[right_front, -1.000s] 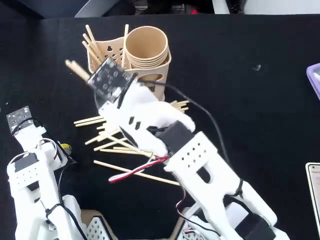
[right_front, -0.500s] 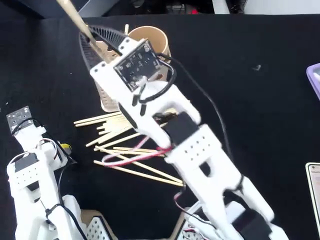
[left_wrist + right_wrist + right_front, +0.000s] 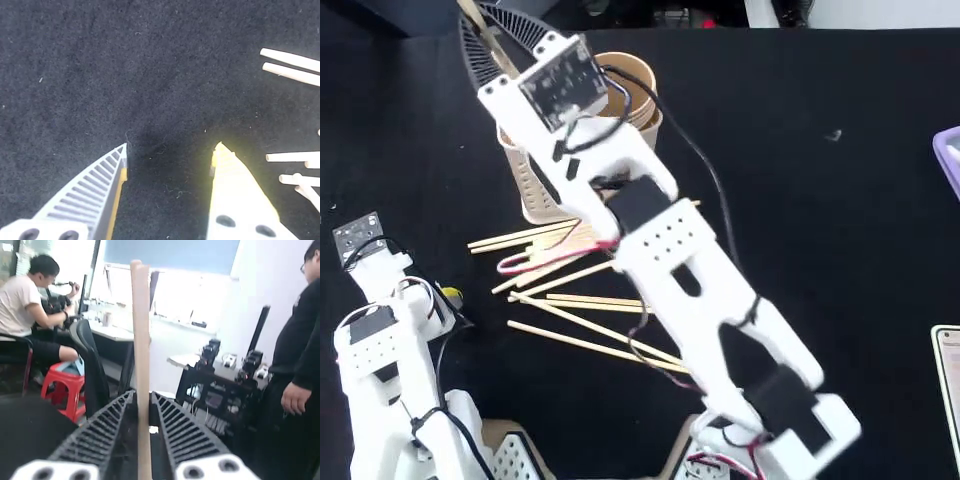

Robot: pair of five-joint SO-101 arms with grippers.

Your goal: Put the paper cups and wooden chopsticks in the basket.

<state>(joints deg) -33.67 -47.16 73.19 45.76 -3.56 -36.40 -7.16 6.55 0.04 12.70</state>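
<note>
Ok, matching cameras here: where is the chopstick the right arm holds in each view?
High view: the held chopstick pokes out at top left, above the basket.
Right wrist view: the chopstick runs through the picture's middle, clamped in the jaws of the right gripper.
Left wrist view: not in it; loose chopsticks lie there.
Shared landmark: the black ribbed jaws, in high and right wrist views.
</note>
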